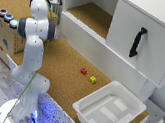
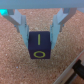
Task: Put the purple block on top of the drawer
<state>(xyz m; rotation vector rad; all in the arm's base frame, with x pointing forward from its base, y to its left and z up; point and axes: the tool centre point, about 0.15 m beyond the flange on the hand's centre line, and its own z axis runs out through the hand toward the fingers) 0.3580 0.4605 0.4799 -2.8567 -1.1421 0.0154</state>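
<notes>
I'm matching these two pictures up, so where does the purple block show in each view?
Exterior view: not visible; the arm's far end is hidden or out of frame.
Wrist view: the purple block sits held between the jaws, its yellow markings facing the camera.
Shared landmark: the cork surface, seen under the block in the wrist view.

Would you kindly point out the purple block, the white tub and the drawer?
purple block (image 2: 38,45): wrist view, front face.
white tub (image 1: 82,110): exterior view, near rim.
drawer (image 1: 0,32): exterior view, front panel.
</notes>
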